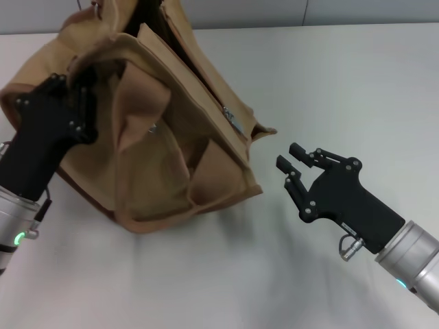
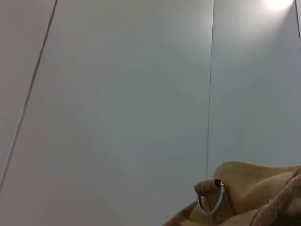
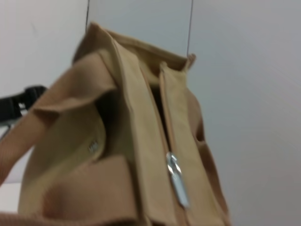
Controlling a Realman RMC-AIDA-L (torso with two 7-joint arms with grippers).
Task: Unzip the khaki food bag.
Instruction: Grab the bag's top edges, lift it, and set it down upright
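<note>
- Tan canvas makes up the khaki food bag point(image 1: 158, 130), which sits slumped on the white bench point(image 1: 343, 82) toward its far left corner, the top tipped toward the right.
- Its zipper runs along the top; in the right wrist view the far stretch gapes dark and open, while the silver zipper pull point(image 3: 177, 180) hangs at the near stretch.
- A wide webbing handle point(image 1: 134, 116) drapes over the front of the bag.
- Left gripper point(image 1: 72, 86) presses against the bag's upper left side, its fingers buried in the cloth; whether they pinch the fabric I cannot tell.
- The left wrist view shows a metal ring point(image 2: 211, 197) on a tan fold.
- Right gripper point(image 1: 296, 164) hovers near the bench's right side, just beside the bag but apart from it, fingers nearly closed and holding nothing.
</note>
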